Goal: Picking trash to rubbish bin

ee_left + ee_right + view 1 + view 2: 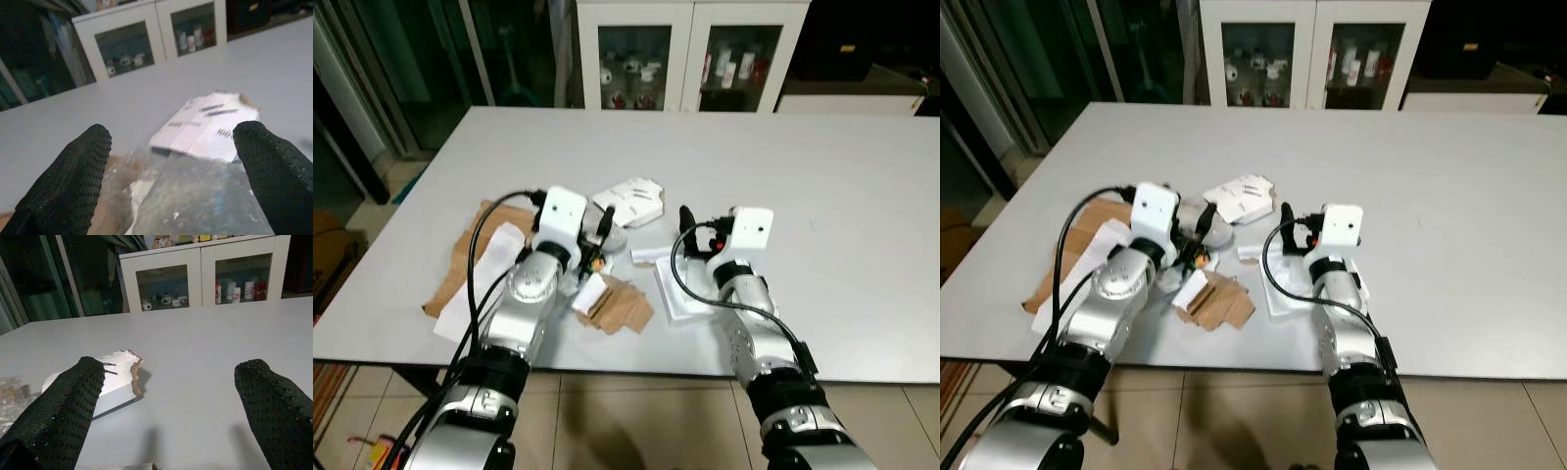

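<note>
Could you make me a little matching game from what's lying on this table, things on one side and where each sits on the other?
Things:
1. white carton
2. clear bag
3. brown paper
4. flat white box

Places:
A. under the right tool
B. between the left tool's open fingers
C. at the table's left edge, beside the left arm
D. just beyond both tools, towards the cabinet

Pairs: 1-D, 2-B, 3-C, 4-A

The left claw [599,232] hides part of the clear plastic bag [195,196].
</note>
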